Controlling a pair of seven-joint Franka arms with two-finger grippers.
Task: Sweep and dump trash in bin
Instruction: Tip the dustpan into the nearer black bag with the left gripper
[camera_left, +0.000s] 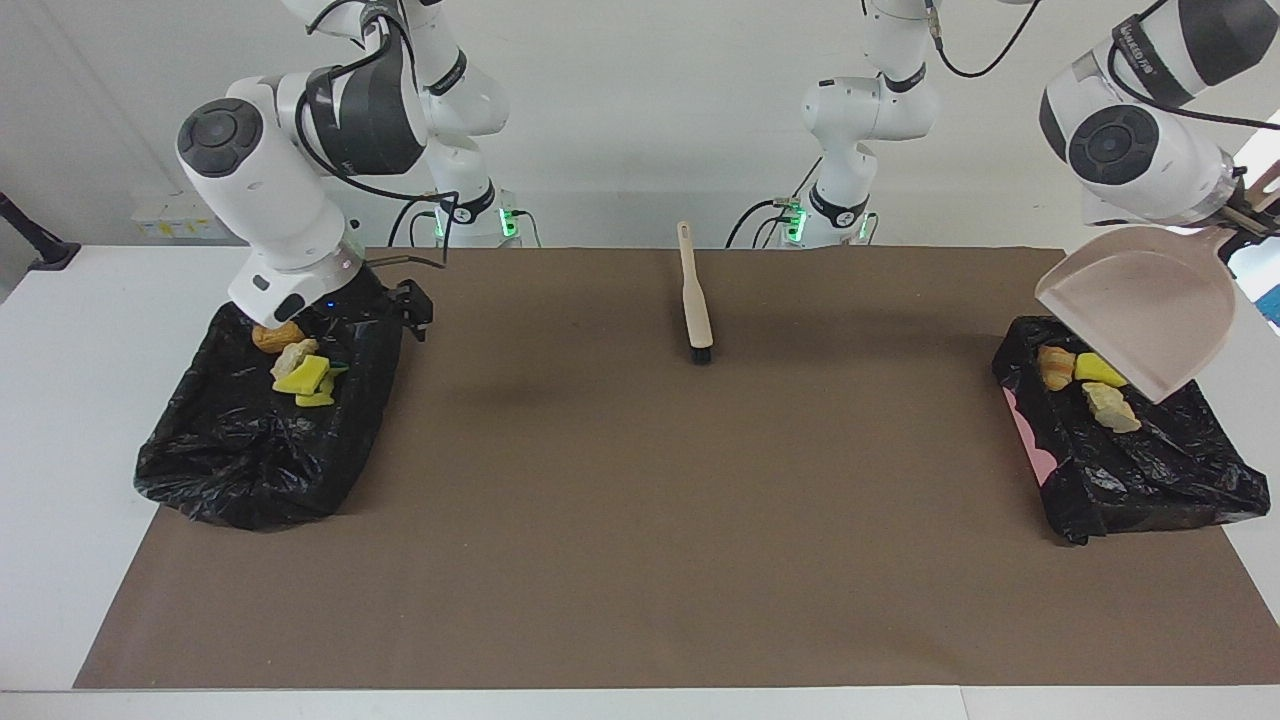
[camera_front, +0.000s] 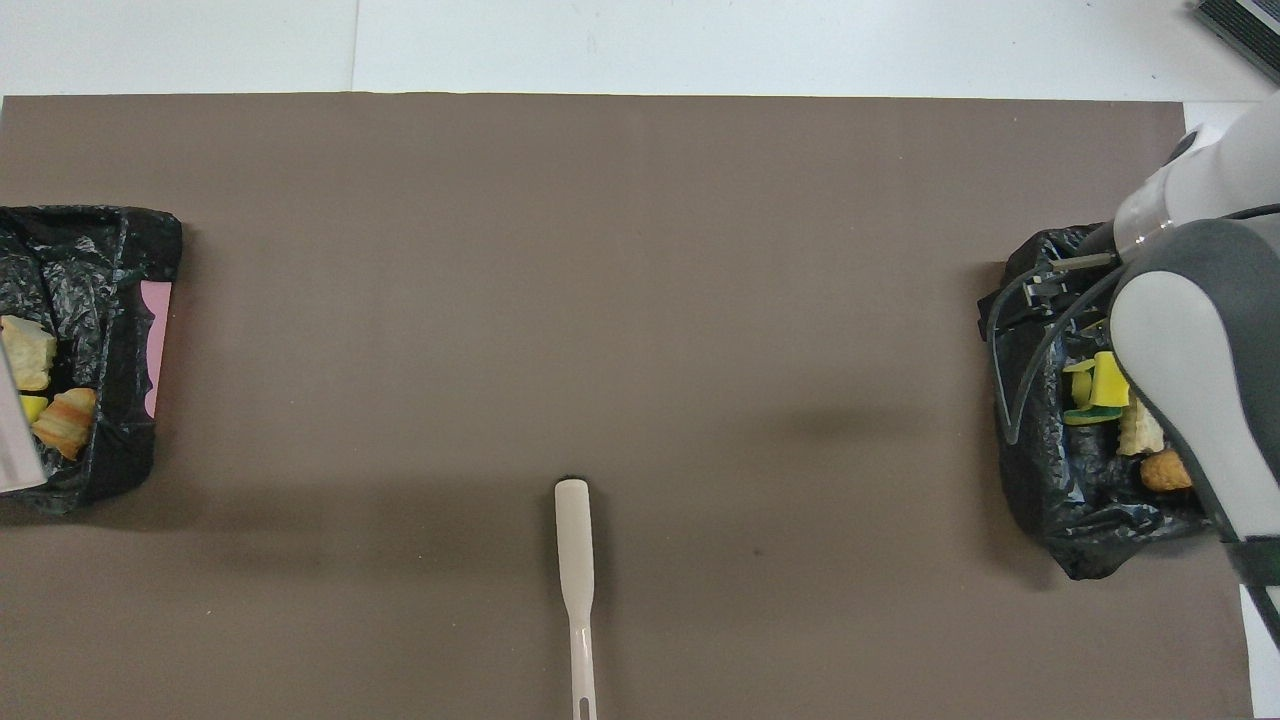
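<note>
1. Seven scraps of trash (camera_left: 1105, 408), bready chunks and yellow sponge bits, lie in two black bag-lined bins (camera_left: 1150, 470): three at the left arm's end, four at the right arm's.
2. Left gripper (camera_left: 1243, 215) pinches the beige plastic dustpan (camera_left: 1140, 310), which is tilted mouth-down over its three scraps. Right gripper (camera_left: 413, 308), spread and empty, hangs over the other bin's rim.
3. Overhead shows only a sliver of the dustpan, and the left gripper not at all.

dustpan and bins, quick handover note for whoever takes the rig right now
Left gripper: shut on the dustpan, held tilted over the bin at the left arm's end.
Right gripper: open, empty, over the other bin.
Trash: three scraps in the left arm's bin, four in the other. None on the mat.
Brush lies on the mat.
Left: set the dustpan down.
</note>
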